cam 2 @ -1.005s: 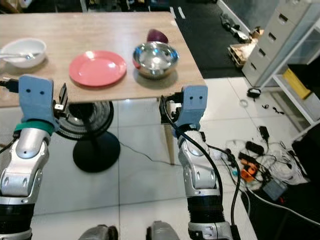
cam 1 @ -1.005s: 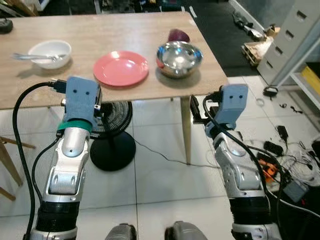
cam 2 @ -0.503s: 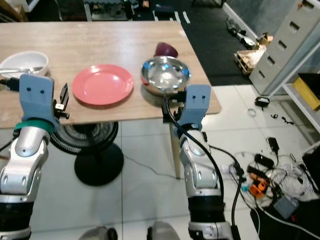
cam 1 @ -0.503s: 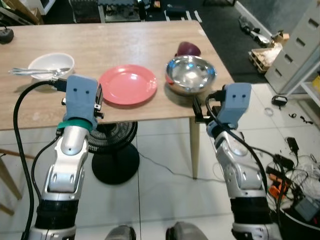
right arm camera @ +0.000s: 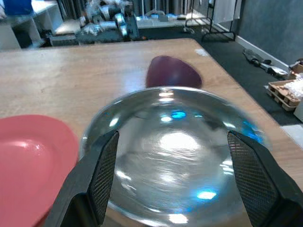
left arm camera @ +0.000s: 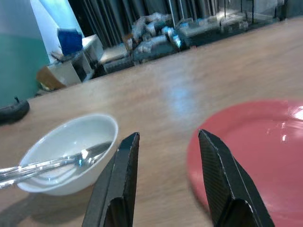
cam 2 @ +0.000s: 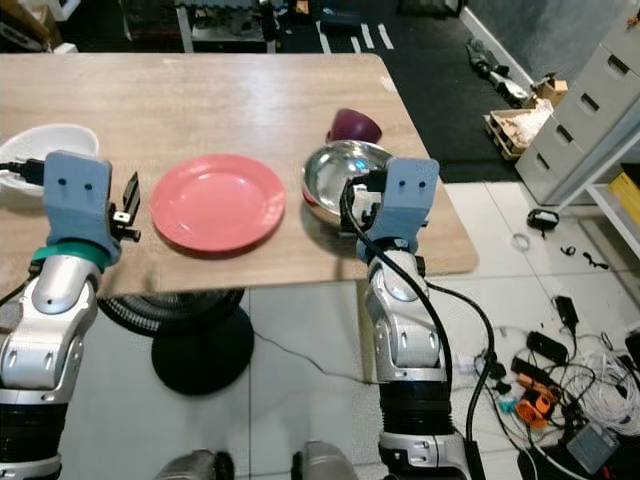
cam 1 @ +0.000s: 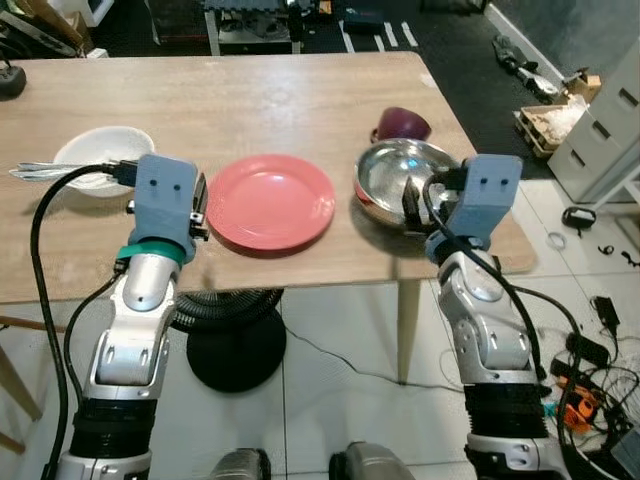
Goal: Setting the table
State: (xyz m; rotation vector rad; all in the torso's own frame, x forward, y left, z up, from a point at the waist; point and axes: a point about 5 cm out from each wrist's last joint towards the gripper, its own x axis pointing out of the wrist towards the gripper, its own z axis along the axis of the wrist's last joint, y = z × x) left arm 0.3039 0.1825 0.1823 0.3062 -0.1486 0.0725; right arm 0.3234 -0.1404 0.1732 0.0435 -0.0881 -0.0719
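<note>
Your right gripper (right arm camera: pixel 173 184) hangs spread wide at the near rim of the steel bowl (cam 1: pixel 400 180), lined up to straddle it, with the maroon cup (cam 1: pixel 402 123) just behind. Your left gripper (left arm camera: pixel 170 184), also parted and empty, faces the gap between the pink plate (cam 1: pixel 268 201) and the white bowl (cam 1: pixel 100 160) holding cutlery (left arm camera: pixel 47 163), all on the wooden table (cam 1: pixel 250 100).

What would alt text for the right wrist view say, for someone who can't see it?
A shiny metal bowl sits on a wooden table, framed between the two open black fingers of the robot's right gripper. A dark purple cup lies tipped over just beyond it, and a red plate's edge lies beside it.
</note>
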